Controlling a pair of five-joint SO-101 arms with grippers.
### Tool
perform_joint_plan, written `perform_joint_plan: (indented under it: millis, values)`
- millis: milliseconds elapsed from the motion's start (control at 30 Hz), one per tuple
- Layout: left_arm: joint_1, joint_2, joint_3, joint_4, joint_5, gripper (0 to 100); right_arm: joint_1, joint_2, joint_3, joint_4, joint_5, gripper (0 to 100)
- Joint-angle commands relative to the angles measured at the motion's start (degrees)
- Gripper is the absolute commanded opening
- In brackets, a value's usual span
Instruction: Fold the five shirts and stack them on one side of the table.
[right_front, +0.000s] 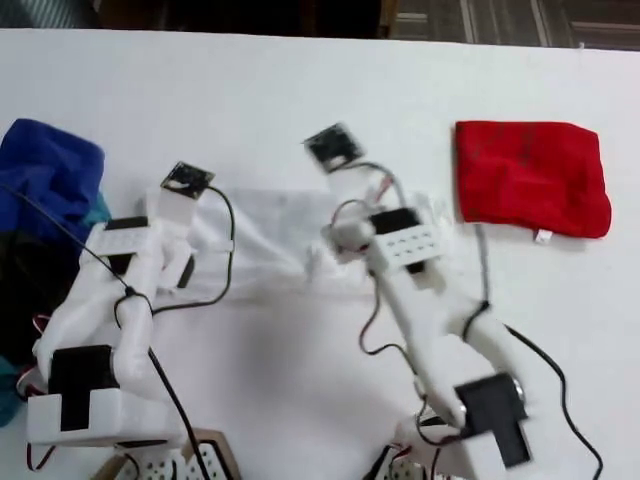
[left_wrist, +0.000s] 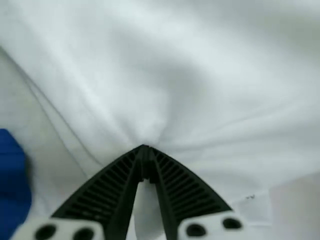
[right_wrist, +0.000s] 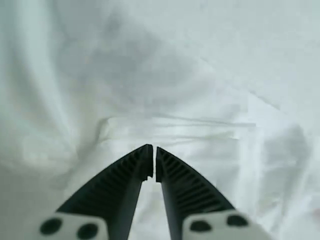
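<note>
High view puts the white shirt (right_front: 268, 238) at the centre of the tabletop (right_front: 300, 80), a folded red shirt (right_front: 530, 180) at 2 o'clock. My left claw (left_wrist: 145, 150) is pinched closed on the white cloth, and my right claw is shut but empty above it. Light and limp, it will sag, so hems and corners seem the best hold.

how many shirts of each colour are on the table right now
red shirt: 1
white shirt: 1
blue shirt: 1
black shirt: 1
teal shirt: 1 (only slivers show in the left pile)
total: 5
</note>
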Motion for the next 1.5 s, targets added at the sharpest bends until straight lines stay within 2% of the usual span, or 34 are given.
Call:
perform_joint_plan:
  millis: [0, 100, 267, 467, 633, 800, 967, 1067, 1200, 1300, 1400, 1467]
  values:
    - [-0.62, -0.79, 0.04, -1.23, -0.18, 3, 6.9, -8.57, -1.41, 5.49, 0.09, 2.1]
    - [-0.62, -0.79, 0.04, -1.23, -0.18, 3, 12.7, -12.53, -0.79, 13.23, 0.79, 2.1]
    - [-0.62, -0.79, 0.04, -1.23, -0.18, 3, 15.16, -17.19, 9.93, 16.04, 10.81, 2.0]
    - [-0.62, -0.79, 0.04, -1.23, -0.18, 3, 21.49, -20.7, 26.55, 4.35, 14.24, 2.0]
    - [-0.53, -0.79, 0.04, -1.23, -0.18, 3, 25.27, -20.88, 32.09, -3.12, 14.24, 2.0]
    - [-0.53, -0.79, 0.04, -1.23, -0.18, 3, 28.62, -21.23, 32.53, -3.38, 13.8, 2.0]
    - [-0.35, -0.79, -0.04, -1.23, 0.0, 3, 28.7, -21.14, 32.62, -3.38, 13.8, 2.0]
    - [-0.26, -1.05, -1.71, -0.62, 3.87, 3, 28.79, -20.97, 32.62, -3.47, 13.8, 2.0]
    - [0.97, -0.79, -10.07, 8.97, 10.81, 3, 30.02, -20.88, 32.62, -5.14, 13.8, 2.0]
    - [2.99, -0.79, -14.64, 14.51, 11.08, 3, 29.85, -21.41, 32.18, -6.73, 13.71, 2.0]
    - [3.16, -0.79, -15.87, 15.56, 10.99, 3, 29.85, -23.96, 24.97, -1.8, 13.71, 1.9]
    - [2.81, -0.79, -16.13, 14.95, 10.9, 3, 29.14, -25.45, 19.52, 1.89, 10.46, 1.9]
